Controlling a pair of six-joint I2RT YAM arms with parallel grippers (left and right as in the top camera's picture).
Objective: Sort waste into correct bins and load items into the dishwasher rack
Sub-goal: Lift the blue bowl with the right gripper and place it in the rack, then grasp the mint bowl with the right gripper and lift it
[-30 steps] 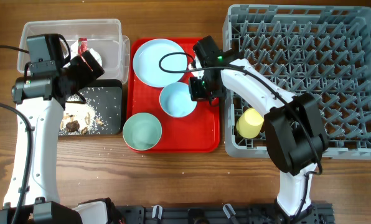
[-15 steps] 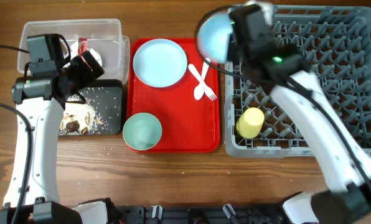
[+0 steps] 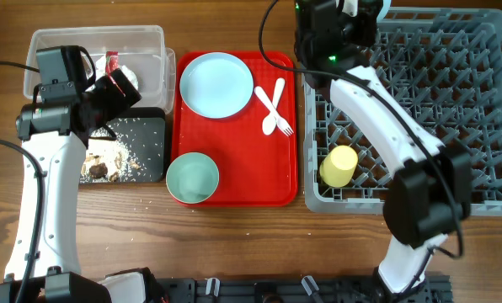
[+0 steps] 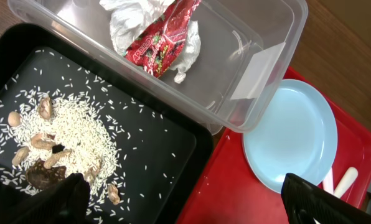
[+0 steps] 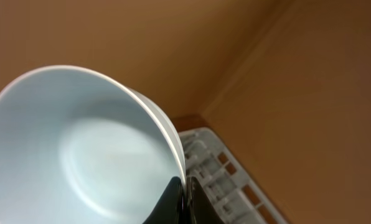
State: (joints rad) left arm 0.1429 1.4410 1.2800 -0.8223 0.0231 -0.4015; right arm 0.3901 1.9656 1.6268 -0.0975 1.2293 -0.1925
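Over the edge of the dishwasher rack beside the red tray, the right gripper pinches a pale blue bowl by its rim, clear of the pegs; the left gripper hangs wide open, empty, well apart.

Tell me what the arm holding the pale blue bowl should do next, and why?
The right gripper pinches the pale blue round bowl by its rim, held above the edge of the large grey plastic dishwasher rack, so it should probably lower the bowl between the pegs.
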